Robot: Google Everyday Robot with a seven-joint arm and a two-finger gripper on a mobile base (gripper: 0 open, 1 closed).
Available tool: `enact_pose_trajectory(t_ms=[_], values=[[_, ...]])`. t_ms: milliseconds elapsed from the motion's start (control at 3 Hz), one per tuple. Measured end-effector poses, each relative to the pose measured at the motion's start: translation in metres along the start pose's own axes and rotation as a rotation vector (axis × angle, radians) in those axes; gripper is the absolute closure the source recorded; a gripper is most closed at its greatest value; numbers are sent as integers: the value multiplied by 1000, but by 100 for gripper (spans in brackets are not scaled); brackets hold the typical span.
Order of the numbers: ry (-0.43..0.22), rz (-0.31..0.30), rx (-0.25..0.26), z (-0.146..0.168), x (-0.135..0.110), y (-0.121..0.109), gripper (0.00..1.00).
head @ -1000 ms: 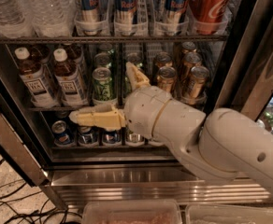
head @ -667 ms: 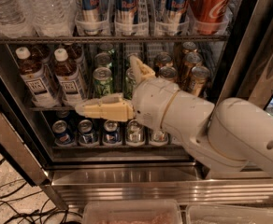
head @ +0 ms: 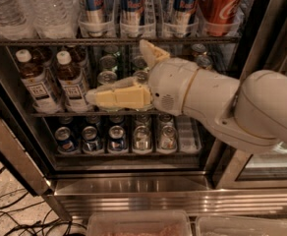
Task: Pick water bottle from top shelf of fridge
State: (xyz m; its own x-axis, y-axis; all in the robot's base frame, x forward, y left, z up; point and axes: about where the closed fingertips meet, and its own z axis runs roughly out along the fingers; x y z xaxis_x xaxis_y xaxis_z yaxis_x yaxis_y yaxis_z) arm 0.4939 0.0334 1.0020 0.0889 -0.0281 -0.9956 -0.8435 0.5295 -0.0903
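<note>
Two clear ribbed water bottles point(head: 49, 10) stand at the far left of the top shelf point(head: 60, 42), their caps cut off by the top edge of the view. Beside them are tall blue-silver cans point(head: 132, 4) in clear lane trays and a red cola can point(head: 222, 3). My gripper point(head: 116, 70) is open, in front of the middle shelf of the fridge point(head: 261, 38). One cream finger point(head: 115, 96) points left and the other point(head: 152, 53) points up toward the top rack. It is below and to the right of the water bottles and holds nothing.
Brown tea bottles point(head: 71, 80) with white caps stand on the middle rack at the left, with short cans point(head: 107, 65) behind my gripper. More cans point(head: 116, 136) fill the lowest rack. Cables point(head: 15, 220) lie on the floor at the lower left. Clear bins point(head: 138, 224) sit along the bottom edge.
My gripper and arm have risen and shifted a little right, from the lower-rack level to the middle shelf. The fingers stay spread. The bottles and cans have not moved.
</note>
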Motion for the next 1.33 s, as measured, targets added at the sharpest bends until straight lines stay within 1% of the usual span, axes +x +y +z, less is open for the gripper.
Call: enact_pose_trajectory(t_ms=[333,667,1000,1333], values=[[13,-21,-5,5,-13,-1,0],[22,-23,35,14,-22,3,0],[33,-17,118,23,-26,5,0],[17,13,195,35,-27,-2,0]])
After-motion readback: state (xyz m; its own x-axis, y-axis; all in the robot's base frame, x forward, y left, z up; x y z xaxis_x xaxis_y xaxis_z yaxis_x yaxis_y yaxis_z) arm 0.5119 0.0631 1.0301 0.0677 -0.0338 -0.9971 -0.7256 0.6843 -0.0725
